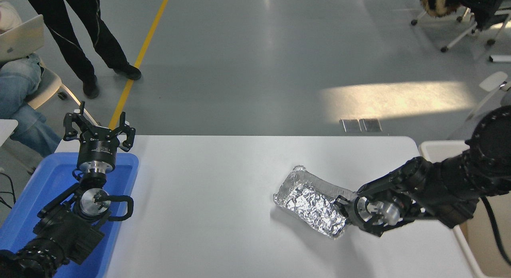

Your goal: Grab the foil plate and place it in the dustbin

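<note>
At lower right of the frame, the right end effector (344,210) pinches the near right rim of the foil plate (311,201) on the white worktop (223,214). The left end effector (98,128), fingers spread, hangs over the blue tray (48,178) at left. The dustbin (435,150) sits at the right edge.

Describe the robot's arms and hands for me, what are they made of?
Both arms are black and chunky with silver metal wrist rings. The left hand has spidery black linked fingers, with a black cable looped below it. The right hand is also black.
</note>
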{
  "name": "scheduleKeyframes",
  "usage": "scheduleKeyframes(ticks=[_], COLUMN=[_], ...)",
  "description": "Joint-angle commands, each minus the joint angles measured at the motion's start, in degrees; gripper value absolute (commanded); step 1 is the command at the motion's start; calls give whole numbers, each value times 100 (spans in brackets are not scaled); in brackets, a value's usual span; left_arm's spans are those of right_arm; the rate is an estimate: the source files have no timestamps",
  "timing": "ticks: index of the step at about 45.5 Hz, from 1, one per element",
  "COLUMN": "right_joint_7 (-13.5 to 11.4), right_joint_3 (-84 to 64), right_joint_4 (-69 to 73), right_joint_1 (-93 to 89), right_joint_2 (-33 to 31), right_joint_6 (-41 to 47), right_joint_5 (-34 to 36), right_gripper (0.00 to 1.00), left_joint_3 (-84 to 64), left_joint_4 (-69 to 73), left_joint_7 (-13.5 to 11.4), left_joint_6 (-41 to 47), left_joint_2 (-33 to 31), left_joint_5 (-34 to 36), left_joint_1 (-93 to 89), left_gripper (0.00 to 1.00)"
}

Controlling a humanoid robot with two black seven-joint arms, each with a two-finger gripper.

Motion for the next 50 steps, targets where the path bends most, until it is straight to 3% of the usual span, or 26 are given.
scheduleKeyframes(ticks=[1,18,27,37,50], right_joint_7=[-16,-16,-16,-16,-7], right_joint_3=[-296,-973,-1140,-1342,-1878], right_joint_4=[1473,1578,1578,1578,693], right_joint_1=[1956,5112,5930,5774,3489], right_joint_2=[-683,-1053,-1097,-1097,-1097], right_joint_6=[662,3764,4495,4408,2870], right_joint_5=[-202,-193,-193,-237,-633], right_gripper=[0,0,0,0,0], left_joint_3=[1,9,1,9,1], left_joint_4=[0,0,9,9,0], left_joint_7=[0,0,0,0,0], left_joint_6=[10,10,10,10,10], left_joint_2=[0,0,0,0,0], left_joint_5=[0,-9,-9,-9,-9], left_joint_1=[2,11,11,11,11], left_gripper=[99,99,99,99,99])
